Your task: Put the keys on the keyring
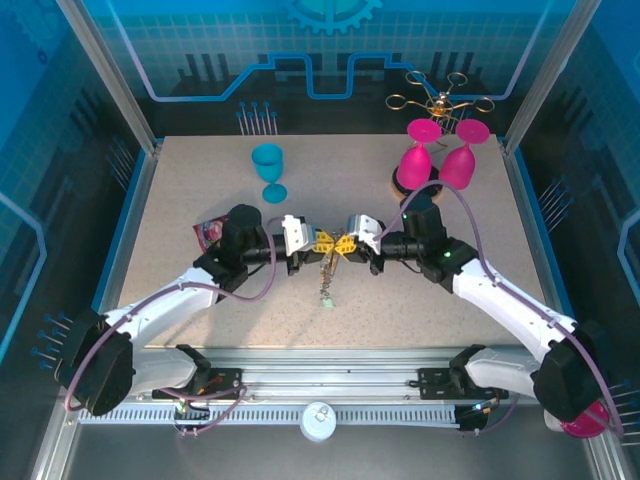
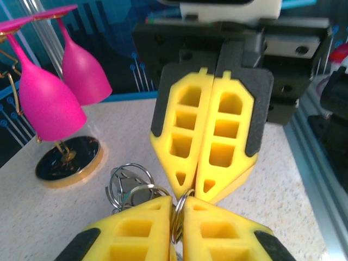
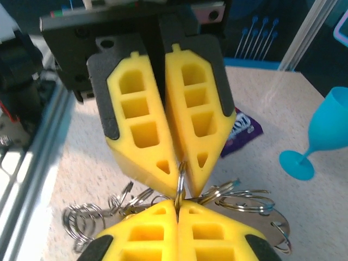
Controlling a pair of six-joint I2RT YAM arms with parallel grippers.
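Counter [image 1: 200,200] centre, tip to tip: left tool [image 1: 322,241] and right tool [image 1: 348,243] each pinch shut on the keyring [image 3: 180,178], keys [image 1: 327,273] dangling beneath. Risk: opposing pulls could slip that thin ring free, dropping everything.

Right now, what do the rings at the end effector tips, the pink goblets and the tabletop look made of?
Rings: thin steel-like metal wire, polished silver, bright glints.
Pink goblets: likely plastic, opaque, soft even sheen rather than glassy clarity.
Tabletop: beige speckled matte surface, perhaps laminate; cannot tell further.
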